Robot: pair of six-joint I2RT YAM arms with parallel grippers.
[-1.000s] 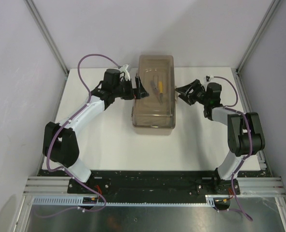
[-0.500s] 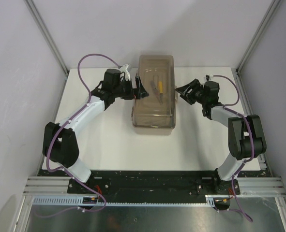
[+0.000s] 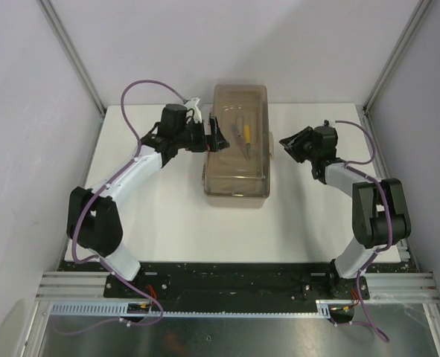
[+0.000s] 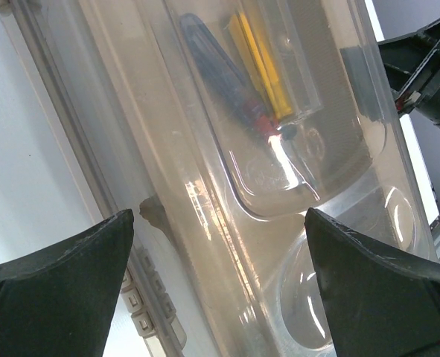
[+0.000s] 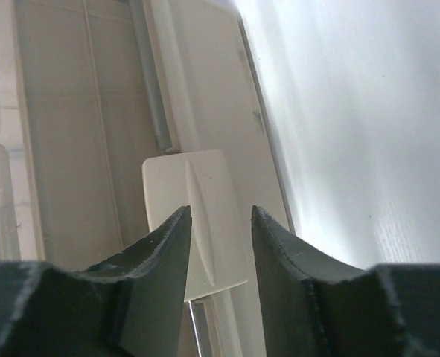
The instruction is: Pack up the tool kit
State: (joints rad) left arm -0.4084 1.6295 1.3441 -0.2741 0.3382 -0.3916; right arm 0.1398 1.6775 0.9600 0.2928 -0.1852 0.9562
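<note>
The beige toolbox stands at the table's middle back with its translucent brownish lid down. Through the lid I see a yellow-handled tool and a darker tool beside it. My left gripper is open at the box's left side. In the left wrist view my left gripper spans the lid edge, with yellow and blue-red tools under the lid. My right gripper is a little right of the box, apart from it. In the right wrist view my right gripper stands slightly open and empty, facing the box's cream latch.
The white table runs left, right and in front of the box. Grey walls and metal corner posts close in the sides and back. Purple cables loop above both arms.
My right gripper has drawn back to the right, away from the box, and its jaws have narrowed. The left arm and the toolbox have not moved.
</note>
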